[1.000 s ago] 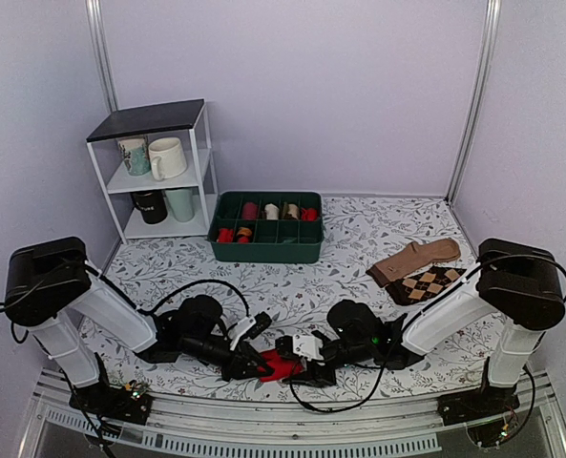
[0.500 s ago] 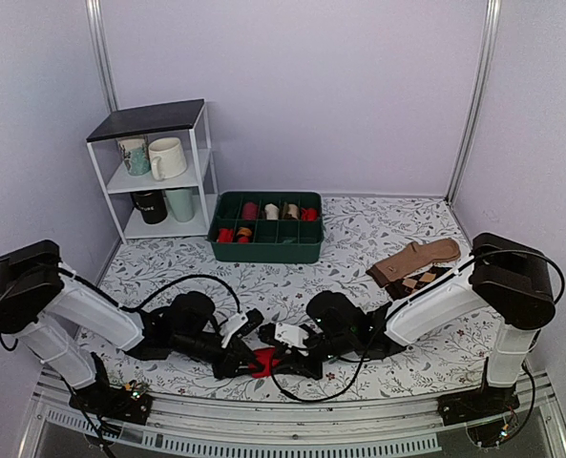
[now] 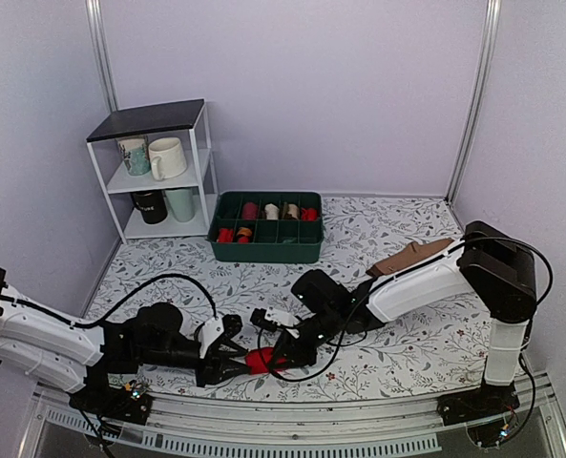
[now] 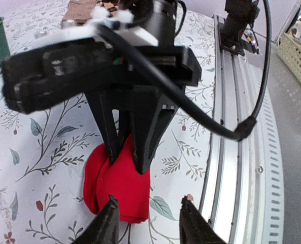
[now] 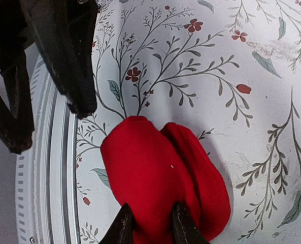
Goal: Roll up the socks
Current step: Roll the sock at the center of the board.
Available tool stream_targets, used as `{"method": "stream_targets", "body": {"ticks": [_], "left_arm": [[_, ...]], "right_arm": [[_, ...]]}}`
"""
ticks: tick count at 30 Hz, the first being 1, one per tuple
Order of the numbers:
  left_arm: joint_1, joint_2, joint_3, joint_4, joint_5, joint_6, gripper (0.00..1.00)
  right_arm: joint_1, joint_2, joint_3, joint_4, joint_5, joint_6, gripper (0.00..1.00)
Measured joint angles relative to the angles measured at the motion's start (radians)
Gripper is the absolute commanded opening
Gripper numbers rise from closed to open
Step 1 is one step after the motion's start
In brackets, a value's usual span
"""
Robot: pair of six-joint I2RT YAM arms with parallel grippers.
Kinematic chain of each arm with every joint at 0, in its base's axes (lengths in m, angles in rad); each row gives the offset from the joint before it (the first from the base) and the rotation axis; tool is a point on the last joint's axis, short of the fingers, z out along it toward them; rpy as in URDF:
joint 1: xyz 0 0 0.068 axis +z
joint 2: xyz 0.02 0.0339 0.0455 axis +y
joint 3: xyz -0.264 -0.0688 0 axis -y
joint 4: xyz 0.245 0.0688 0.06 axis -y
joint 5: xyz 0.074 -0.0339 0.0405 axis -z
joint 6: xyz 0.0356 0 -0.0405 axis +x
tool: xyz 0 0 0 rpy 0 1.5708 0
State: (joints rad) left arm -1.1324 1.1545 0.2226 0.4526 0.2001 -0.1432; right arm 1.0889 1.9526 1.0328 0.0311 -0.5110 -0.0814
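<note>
We see the socks (image 5: 155,178) as 1 compact red roll lying on the floral table (image 3: 378,224), close to its near edge and a little left of centre, beside the metal rail (image 4: 236,132). The right gripper (image 5: 153,226) reaches in from the right. Its 2 fingers are pinched onto the roll from above, with red fabric squeezed between them. The left gripper (image 4: 149,223) comes in low from the left. Its 2 fingers stand apart and hold nothing, and the end of the roll that faces it lies just at the gap between their tips. We cannot tell whether either tip touches the fabric. Farther back, a green bin (image 3: 263,252) holding small rolls sits mid-table. A white shelf (image 3: 147,119) with 4 mugs (image 3: 166,157) stands to its left. A tan sock (image 3: 411,256) lies at the right, partly behind the right arm.
</note>
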Motion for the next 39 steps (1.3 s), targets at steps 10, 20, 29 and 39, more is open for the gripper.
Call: {"method": "stream_targets", "body": {"ticks": [10,20,29,39], "left_arm": [[-0.042,0.160,-0.003,0.082,-0.137,0.087,0.55],[-0.045,0.237,0.008,0.145,-0.197,0.145,0.61],[-0.046,0.274,0.018,0.157,-0.154,0.136,0.57],[-0.047,0.367,0.043,0.176,-0.139,0.131,0.48]], "right_arm": [[-0.041,0.059,0.116,-0.172,-0.114,0.035,0.21],[-0.049,0.073,0.142,-0.214,-0.136,0.041,0.21],[-0.056,0.086,0.160,-0.237,-0.159,0.047,0.21],[-0.061,0.098,0.172,-0.252,-0.185,0.063,0.21]]}}
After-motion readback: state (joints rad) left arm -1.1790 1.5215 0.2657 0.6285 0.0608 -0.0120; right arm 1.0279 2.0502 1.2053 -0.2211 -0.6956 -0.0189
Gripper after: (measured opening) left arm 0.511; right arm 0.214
